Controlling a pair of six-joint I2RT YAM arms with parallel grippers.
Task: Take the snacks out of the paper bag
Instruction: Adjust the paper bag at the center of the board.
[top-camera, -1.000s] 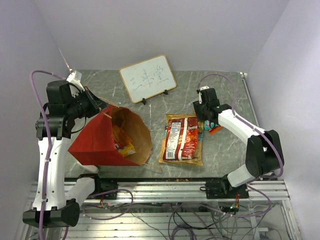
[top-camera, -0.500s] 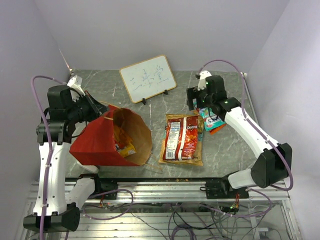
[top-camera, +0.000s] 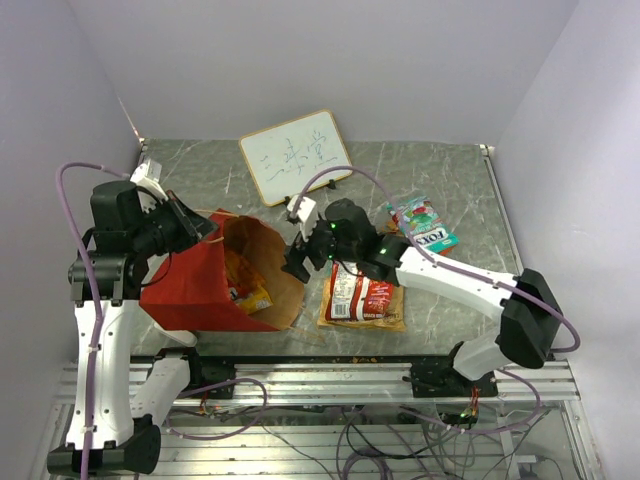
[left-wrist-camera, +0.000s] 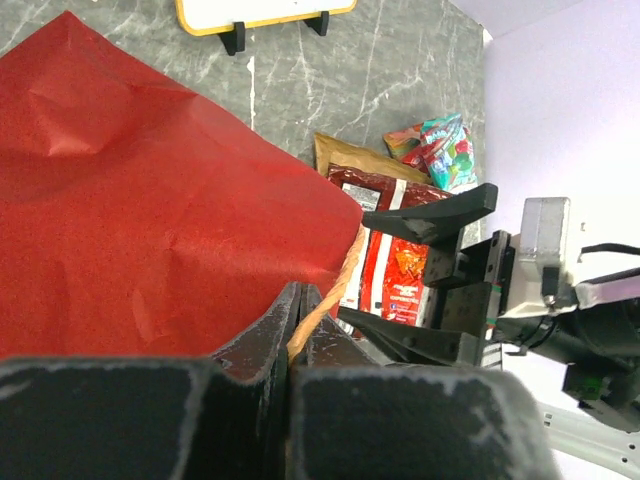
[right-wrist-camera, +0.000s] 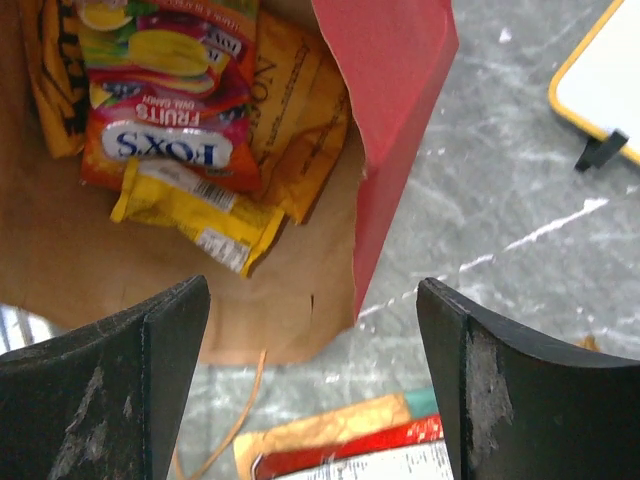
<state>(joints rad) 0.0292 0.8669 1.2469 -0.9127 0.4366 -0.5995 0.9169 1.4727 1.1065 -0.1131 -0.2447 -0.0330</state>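
Paper bag (top-camera: 185, 290) lies on its side on the grey marbled table (top-camera: 440, 180): matte red outside, creased brown kraft inside, mouth facing right. Left gripper (top-camera: 203, 224) is pinched tight on the bag's cord handle. Right gripper (top-camera: 298, 262) hovers at the mouth, fingers spread wide, holding nothing. Glossy foil packets (right-wrist-camera: 175, 95) lie inside the bag. A red crinkled packet (top-camera: 362, 290) and a teal packet (top-camera: 425, 222) lie flat on the table outside it.

Paper bag (top-camera: 190, 285) lies left on table (top-camera: 450, 300), snacks (right-wrist-camera: 185, 120) inside; board (top-camera: 296, 156) behind; chip packet (top-camera: 362, 297) right, candy packet (top-camera: 425, 225) farther right.
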